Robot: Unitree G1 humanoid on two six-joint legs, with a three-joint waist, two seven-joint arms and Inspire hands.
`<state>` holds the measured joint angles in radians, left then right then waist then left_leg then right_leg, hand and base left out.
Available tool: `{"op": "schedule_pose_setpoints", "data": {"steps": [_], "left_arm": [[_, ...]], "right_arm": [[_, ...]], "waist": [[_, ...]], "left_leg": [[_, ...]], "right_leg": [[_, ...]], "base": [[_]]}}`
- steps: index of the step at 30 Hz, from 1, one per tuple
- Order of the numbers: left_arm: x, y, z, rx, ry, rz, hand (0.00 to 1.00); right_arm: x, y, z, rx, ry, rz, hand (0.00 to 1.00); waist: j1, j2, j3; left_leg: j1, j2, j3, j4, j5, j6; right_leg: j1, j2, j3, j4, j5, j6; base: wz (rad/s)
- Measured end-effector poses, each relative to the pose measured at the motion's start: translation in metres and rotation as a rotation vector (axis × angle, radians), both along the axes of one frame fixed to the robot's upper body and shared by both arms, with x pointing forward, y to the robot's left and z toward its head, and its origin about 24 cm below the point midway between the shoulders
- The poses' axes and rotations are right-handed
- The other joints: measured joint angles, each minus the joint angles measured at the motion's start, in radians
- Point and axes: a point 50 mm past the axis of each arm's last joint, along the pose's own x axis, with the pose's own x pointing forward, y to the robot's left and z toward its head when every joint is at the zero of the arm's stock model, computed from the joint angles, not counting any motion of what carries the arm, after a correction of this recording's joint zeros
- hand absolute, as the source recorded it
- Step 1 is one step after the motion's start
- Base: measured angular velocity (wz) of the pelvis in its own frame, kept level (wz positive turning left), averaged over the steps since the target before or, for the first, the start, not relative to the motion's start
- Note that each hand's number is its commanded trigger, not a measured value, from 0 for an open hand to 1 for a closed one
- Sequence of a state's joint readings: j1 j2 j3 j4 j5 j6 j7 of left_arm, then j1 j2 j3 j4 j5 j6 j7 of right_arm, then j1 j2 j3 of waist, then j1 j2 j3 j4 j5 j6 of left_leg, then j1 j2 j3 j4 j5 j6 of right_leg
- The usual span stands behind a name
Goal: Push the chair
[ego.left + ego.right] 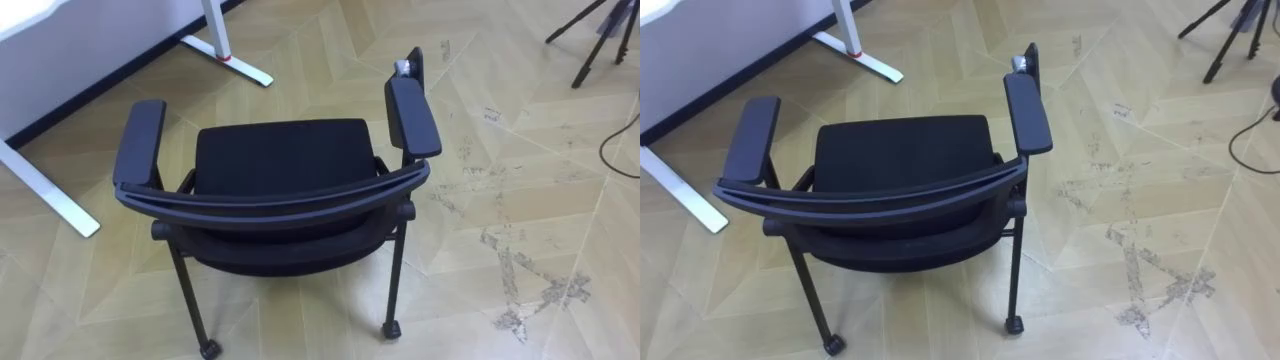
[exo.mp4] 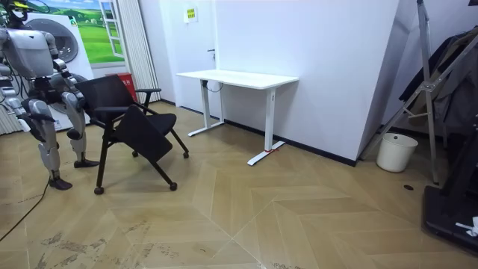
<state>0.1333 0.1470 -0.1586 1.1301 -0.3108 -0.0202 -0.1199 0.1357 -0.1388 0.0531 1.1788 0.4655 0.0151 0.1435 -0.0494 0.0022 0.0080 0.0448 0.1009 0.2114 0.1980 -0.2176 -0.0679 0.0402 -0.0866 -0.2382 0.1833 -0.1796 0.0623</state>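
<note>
A black chair point(image 1: 280, 160) on castors stands right below me on the wood floor, its curved backrest point(image 1: 270, 200) nearest and its seat facing away toward a white desk. Padded armrests point(image 1: 140, 140) run along both sides, and a folded tablet arm sticks up off the right armrest point(image 1: 412, 112). In the room view I stand behind the chair point(image 2: 119, 104) at the room view's left. My left hand point(image 2: 75, 104) is close to the chair's back, and my right hand point(image 2: 28, 119) hangs on the camera side.
The white desk point(image 2: 237, 77) stands against the wall ahead, and its feet point(image 1: 230, 55) show at the upper left. A tripod point(image 1: 600, 40) and a dark cable point(image 1: 615, 150) are at the right. A white bin point(image 2: 396, 152) sits by the far wall.
</note>
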Motion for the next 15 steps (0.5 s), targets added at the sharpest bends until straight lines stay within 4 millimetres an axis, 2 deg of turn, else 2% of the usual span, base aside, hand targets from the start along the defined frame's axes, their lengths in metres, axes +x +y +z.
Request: {"op": "schedule_pose_setpoints", "data": {"steps": [15], "left_arm": [[-0.0028, 0.0008, -0.0005, -0.004, 0.014, 0.022, 0.00]], "right_arm": [[-0.0039, 0.0002, -0.0011, -0.003, 0.015, -0.040, 0.00]], "waist": [[-0.003, -0.002, -0.0017]], "left_leg": [[0.002, -0.005, -0.002, 0.000, 0.000, 0.000]], "right_leg": [[0.000, -0.001, 0.018, 0.001, -0.004, 0.000]], "base": [[0.00]]}}
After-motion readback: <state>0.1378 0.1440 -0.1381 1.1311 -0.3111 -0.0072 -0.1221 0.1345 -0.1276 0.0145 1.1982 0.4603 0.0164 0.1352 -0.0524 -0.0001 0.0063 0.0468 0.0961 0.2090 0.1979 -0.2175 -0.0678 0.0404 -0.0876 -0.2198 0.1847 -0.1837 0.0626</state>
